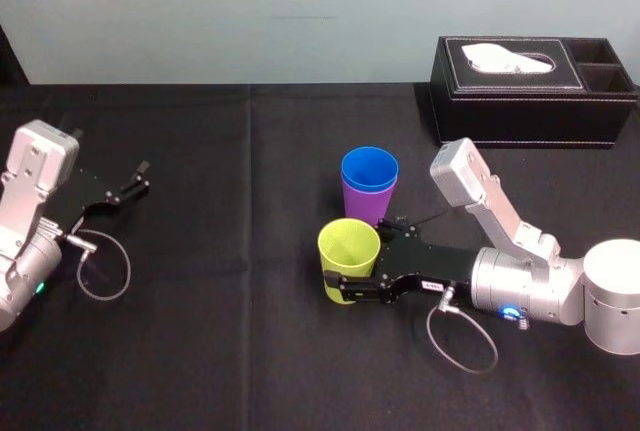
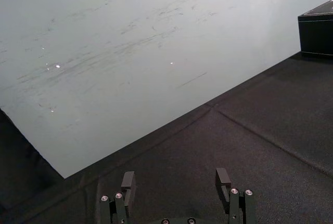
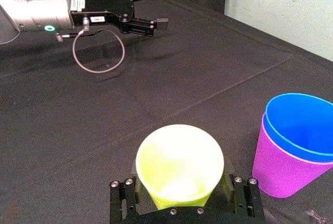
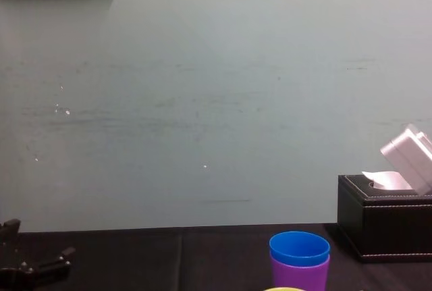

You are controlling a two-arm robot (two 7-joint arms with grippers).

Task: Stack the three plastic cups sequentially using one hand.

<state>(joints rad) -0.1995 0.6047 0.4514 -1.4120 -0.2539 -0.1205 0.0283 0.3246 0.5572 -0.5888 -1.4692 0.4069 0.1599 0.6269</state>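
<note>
Three plastic cups: purple (image 1: 362, 207), blue (image 1: 369, 168), yellow-green (image 1: 347, 249); one tissue box (image 1: 530, 101); two tools, left (image 1: 140, 177) and right (image 1: 340, 286).

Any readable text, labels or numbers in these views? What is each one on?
White label on the left gripper: print too small to read.
White label on the right gripper, holding the yellow-green cup: too small to read.
Nothing else bears text.

Black tissue box (image 1: 530, 111) sits upright, far right on the black-covered tabletop (image 1: 220, 291), near the back edge by the pale green wall (image 1: 250, 11). White tissue (image 1: 505, 57) pokes out of the top slot. Two open compartments at the box's right end.
</note>
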